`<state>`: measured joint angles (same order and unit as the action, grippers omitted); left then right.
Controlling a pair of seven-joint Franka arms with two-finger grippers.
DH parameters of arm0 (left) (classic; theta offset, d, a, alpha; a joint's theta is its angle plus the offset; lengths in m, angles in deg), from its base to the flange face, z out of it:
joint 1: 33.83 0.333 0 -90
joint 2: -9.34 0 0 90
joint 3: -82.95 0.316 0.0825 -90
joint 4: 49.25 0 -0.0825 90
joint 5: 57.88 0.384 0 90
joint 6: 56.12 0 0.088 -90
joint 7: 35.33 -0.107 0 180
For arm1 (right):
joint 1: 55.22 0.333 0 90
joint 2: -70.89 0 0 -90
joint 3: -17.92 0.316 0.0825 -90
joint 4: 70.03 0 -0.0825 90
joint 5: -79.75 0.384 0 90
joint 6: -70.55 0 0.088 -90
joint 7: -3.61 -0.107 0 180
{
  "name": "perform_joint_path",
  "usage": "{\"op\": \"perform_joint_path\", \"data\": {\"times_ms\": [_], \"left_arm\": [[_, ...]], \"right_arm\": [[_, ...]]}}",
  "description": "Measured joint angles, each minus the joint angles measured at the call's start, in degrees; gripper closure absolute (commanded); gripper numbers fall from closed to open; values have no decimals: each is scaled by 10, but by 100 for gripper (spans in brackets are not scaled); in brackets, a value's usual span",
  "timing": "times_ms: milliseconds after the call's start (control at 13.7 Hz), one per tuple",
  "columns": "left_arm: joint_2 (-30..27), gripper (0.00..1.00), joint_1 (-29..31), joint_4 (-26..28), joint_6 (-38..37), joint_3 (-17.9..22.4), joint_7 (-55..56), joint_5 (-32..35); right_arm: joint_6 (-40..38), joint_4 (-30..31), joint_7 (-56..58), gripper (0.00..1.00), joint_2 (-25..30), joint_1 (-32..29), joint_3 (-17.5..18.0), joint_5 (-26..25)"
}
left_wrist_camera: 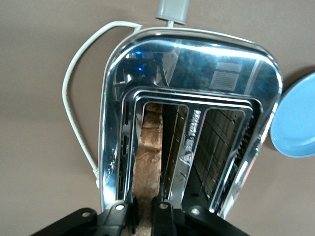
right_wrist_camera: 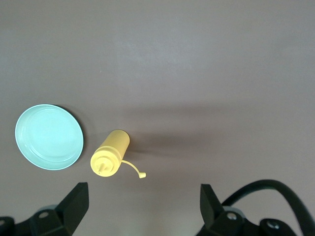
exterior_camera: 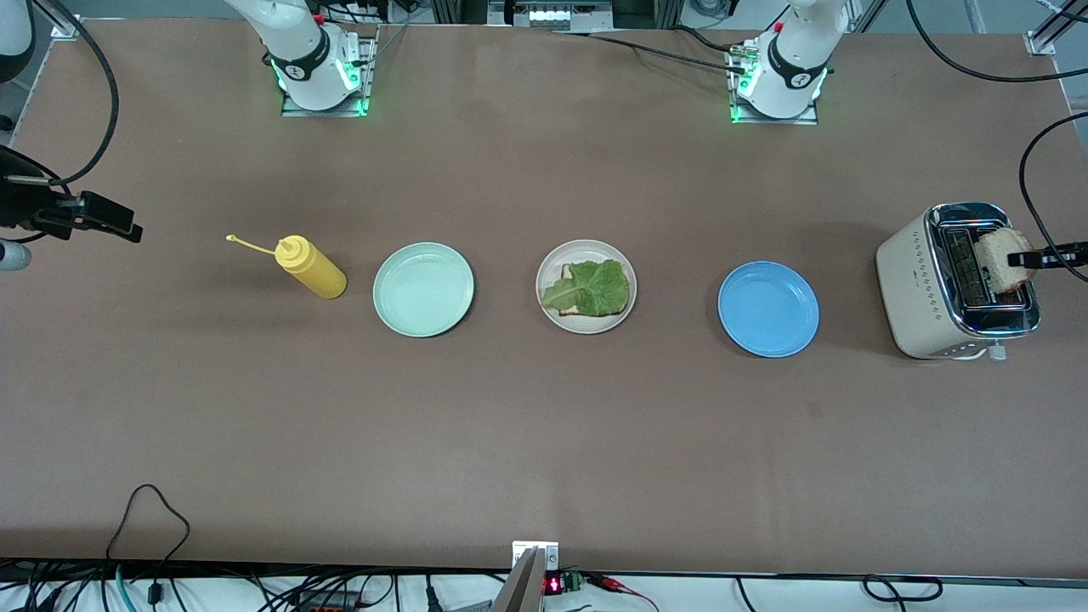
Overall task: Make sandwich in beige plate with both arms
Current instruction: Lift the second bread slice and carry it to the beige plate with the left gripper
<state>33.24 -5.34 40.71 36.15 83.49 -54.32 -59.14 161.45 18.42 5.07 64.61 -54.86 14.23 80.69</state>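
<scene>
the left gripper [left_wrist_camera: 142,219] was found clamped on the bread slice [exterior_camera: 1001,259], which stood on edge in the slot of the toaster [exterior_camera: 922,289] at the left arm's end of the table. the slice's long axis was seen running along the slot, with the fingers pinching it across its thickness. the beige plate [exterior_camera: 627,313], already bearing a lower slice and lettuce [exterior_camera: 588,286], lay well apart from the toaster, past the blue plate [exterior_camera: 767,308] toward the right arm's end. the carry was judged to run that way. the right gripper [right_wrist_camera: 142,206] was noted spread wide and empty, waiting over bare table near the mustard bottle [right_wrist_camera: 110,159].
</scene>
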Motion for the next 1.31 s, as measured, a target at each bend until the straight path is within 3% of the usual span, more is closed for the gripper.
{"op": "perform_joint_path", "data": {"times_ms": [146,438,656,802,948,1094,1313], "left_arm": [[-1,100,0,-44,-64,0,-5,0],[-9,100,-2,-187,-258,-13,-10,-2],[-26,100,-9,-242,-332,-76,-11,-11],[-34,100,-13,-246,-344,-153,0,-30],[-34,100,-22,-231,-341,-213,68,-104],[-30,100,-31,-192,-307,-248,133,-184],[-18,100,-51,-120,-215,-299,168,-241]], "right_arm": [[1,-1,0,0,0,1,0,0],[0,-1,0,0,0,5,0,0],[0,-1,0,0,0,8,0,0],[0,-1,0,0,1,9,1,0],[0,-1,0,0,1,10,1,0],[0,-1,0,0,1,10,1,0],[0,-1,0,0,1,10,1,0]]}}
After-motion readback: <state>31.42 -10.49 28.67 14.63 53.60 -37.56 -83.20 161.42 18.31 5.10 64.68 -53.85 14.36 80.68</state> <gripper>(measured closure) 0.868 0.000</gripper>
